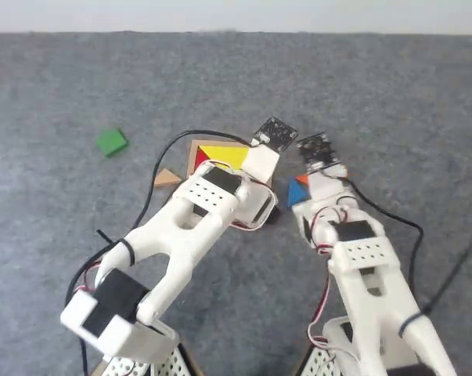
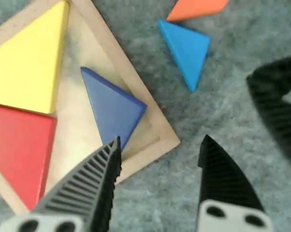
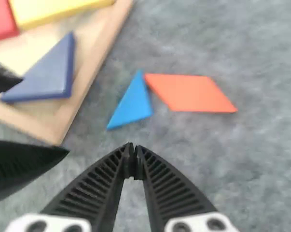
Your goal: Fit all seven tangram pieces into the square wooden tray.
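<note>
The light blue triangle [image 3: 131,104] lay on the desk just outside the tray [image 3: 99,48], straight ahead of the right claw [image 3: 134,147] — pressed together, empty. Its long edge ran roughly along that claw's line of reach. The right arm was nearer. The left claw [image 2: 160,145] hung spread over the tray's corner, by the dark blue triangle [image 2: 111,108].
</note>
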